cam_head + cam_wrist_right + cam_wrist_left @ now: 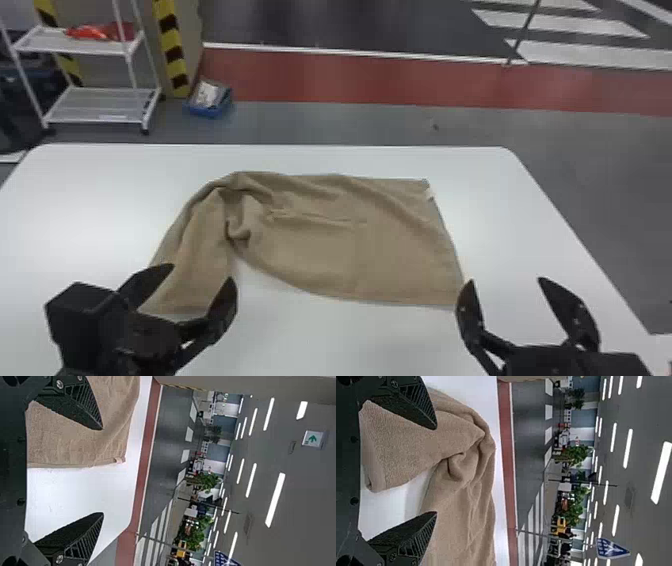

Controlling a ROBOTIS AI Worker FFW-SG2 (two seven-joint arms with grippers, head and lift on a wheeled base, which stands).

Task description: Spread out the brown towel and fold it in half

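On the far left, beyond the counter [75, 215], stands a white rack [80, 47], with a blue box [210, 111] on the floor just right of it; neither is in the way. The left tool [201, 273] hangs with its fingers well apart over the narrow end [197, 255] of the brown towel [395, 240]. That end bends back towards the robot, its long axis running nearly away from the tool, with one finger at either side. The left arm is plainly the nearer one for it.

Right of that the cloth bunches into a knot of folds [240, 220] — probably the real obstacle, since a straight pull could tighten it instead of opening it. The broad panel then lies fairly flat on the counter, stretching left to right, with a small white tag [430, 194] near its far right corner.

The right tool [506, 281] is apart too, its left finger by the near right corner and the gap mostly over bare counter; it likely needs to shift left to take hold. Spreading seems about half done, folding not begun.
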